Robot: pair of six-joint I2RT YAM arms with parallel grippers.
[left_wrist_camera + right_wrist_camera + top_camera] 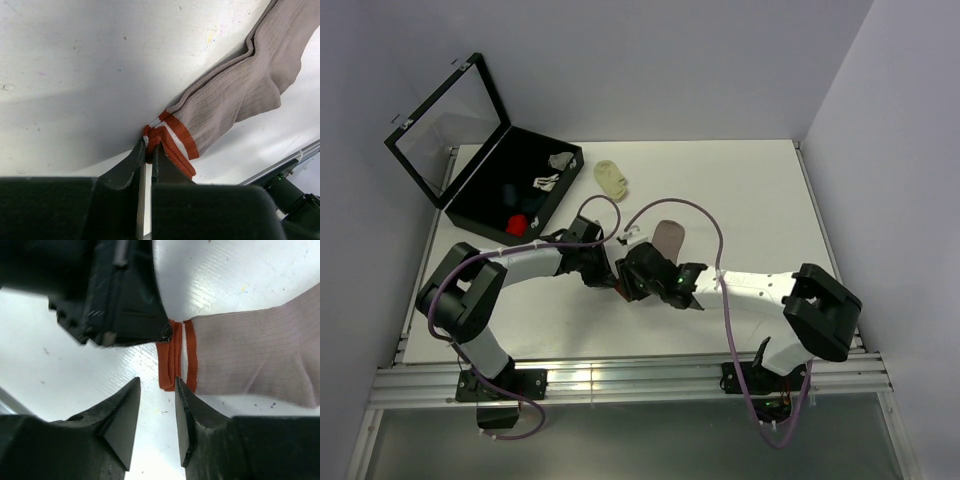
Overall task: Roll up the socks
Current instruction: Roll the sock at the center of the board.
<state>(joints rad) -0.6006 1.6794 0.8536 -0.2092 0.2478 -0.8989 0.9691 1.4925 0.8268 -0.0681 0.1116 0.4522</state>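
- Pinching the red cuff (172,142) of the pink sock (235,95) tight with the left gripper (149,150).
- Holding the right gripper (157,385) with fingers apart, just beside that cuff.
- Lying flat on the white table (740,190), near the middle.

A white table (750,190) fills the middle of the overhead view. Its top is matte, with faint scuffs and tiny specks that show up close in the wrist views. Plain pale walls with a lilac-grey cast close it in: a back wall (670,60), a left wall (350,250) and a right wall (910,150), which meets the back wall in a corner beyond the table's far right. Silver aluminium rails (640,378) run along the near edge and catch a bright glare. Below them lies a dull grey-green strip (650,440), possibly the floor. The light is even, and the shadows on the tabletop are soft.
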